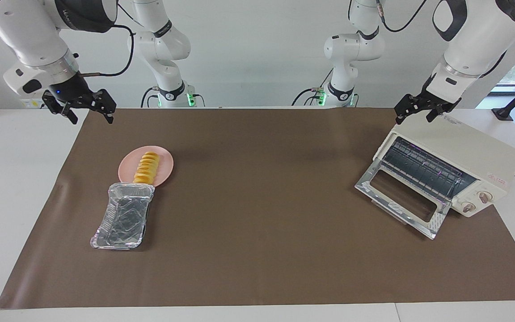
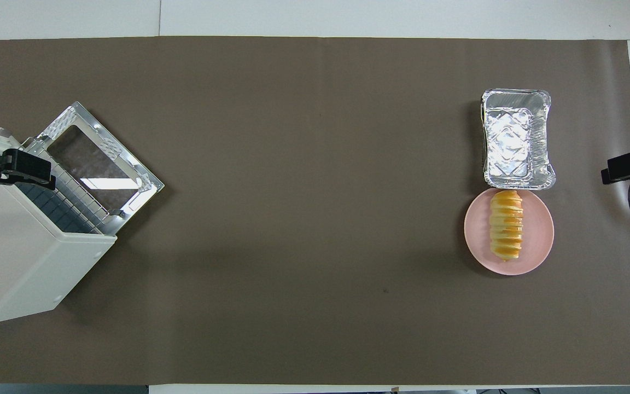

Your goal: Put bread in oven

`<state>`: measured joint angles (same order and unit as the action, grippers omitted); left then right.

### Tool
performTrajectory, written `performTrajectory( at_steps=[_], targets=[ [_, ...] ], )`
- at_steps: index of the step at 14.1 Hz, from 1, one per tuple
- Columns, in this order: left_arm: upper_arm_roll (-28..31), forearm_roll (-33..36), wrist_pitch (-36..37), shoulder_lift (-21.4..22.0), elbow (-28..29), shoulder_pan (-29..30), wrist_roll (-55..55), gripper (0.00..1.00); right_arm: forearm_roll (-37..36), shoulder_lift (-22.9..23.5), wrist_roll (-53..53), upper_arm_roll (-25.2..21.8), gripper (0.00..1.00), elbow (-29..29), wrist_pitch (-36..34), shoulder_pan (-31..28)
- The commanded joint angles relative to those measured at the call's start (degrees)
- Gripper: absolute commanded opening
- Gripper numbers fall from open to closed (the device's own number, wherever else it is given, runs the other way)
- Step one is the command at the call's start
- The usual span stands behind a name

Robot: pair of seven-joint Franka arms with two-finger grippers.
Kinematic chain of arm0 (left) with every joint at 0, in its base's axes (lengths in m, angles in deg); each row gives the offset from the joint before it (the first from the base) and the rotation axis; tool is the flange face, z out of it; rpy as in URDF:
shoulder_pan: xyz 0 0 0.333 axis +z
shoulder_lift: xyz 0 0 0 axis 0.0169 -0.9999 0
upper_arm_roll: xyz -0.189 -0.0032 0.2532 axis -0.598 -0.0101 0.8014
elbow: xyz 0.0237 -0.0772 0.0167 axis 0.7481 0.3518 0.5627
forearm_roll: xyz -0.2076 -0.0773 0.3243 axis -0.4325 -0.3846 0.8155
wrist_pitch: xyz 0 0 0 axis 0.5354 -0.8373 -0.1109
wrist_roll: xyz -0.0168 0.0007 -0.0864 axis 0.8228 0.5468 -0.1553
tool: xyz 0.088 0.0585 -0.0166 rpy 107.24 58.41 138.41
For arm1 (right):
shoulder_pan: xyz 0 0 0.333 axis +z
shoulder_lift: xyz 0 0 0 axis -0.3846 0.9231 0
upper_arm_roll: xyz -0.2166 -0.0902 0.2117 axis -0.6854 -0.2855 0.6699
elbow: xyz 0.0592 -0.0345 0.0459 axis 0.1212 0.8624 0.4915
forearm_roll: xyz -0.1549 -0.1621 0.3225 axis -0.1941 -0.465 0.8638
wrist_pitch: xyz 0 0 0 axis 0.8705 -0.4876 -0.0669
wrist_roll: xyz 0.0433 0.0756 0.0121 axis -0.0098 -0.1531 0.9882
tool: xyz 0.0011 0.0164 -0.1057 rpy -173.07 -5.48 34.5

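Now | bread (image 1: 146, 168) on plate (image 1: 164, 164) | well apart from both jaws

You're looking at a robotics lab, not a kitchen: two white robot arms (image 1: 163, 49) stand bolted at the edge of a plain white table (image 1: 11, 179) against a bare white wall, cables trailing from their bases. A brown mat (image 1: 257, 214) covers the work surface like a staged test area. The only kitchen items, a small toaster oven (image 1: 449, 172), a foil tray (image 1: 123, 217) and a pink plate (image 1: 166, 165), sit laid out as props.
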<state>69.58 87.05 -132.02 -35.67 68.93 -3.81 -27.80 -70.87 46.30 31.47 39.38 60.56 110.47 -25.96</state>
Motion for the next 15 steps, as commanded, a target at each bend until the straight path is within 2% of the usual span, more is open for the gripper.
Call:
performTrajectory(
  at_steps=[1, 5, 8, 9, 12, 14, 15],
  targets=[
    [-0.1, -0.52, 0.44, 1.04, 0.42, 0.38, 0.21, 1.0, -0.01, -0.38, 0.77, 0.23, 1.0, -0.31, -0.76, -0.26],
    [-0.1, -0.52, 0.44, 1.04, 0.42, 0.38, 0.13, 1.0, -0.09, -0.47, 0.16, 0.32, 1.0, 0.12, -0.49, 0.26],
    [-0.1, -0.52, 0.44, 1.04, 0.42, 0.38, 0.21, 1.0, 0.17, -1.17, -3.96, 0.66, 1.0, 2.75, 0.73, 0.53],
    [-0.19, -0.52, 0.44, 1.04, 0.42, 0.38, 0.21, 1.0, 0.08, -1.61, -4.24, 0.93, 1.0, 5.02, 2.74, 1.05],
    [-0.1, -0.52, 0.44, 1.04, 0.42, 0.38, 0.13, 1.0, 0.17, -7.4, -6.43, 1.19, 1.0, 19.59, 13.0, 2.9],
    [-0.1, -0.52, 0.44, 1.04, 0.42, 0.38, 0.21, 1.0, 0.08, -6.72, -7.23, 1.37, 1.0, 22.62, 15.93, 3.16],
    [-0.1, -0.52, 0.44, 1.04, 0.42, 0.38, 0.21, 1.0, 0.08, -4.97, -7.23, 1.46, 1.0, 23.15, 16.29, 3.86]
  ],
)
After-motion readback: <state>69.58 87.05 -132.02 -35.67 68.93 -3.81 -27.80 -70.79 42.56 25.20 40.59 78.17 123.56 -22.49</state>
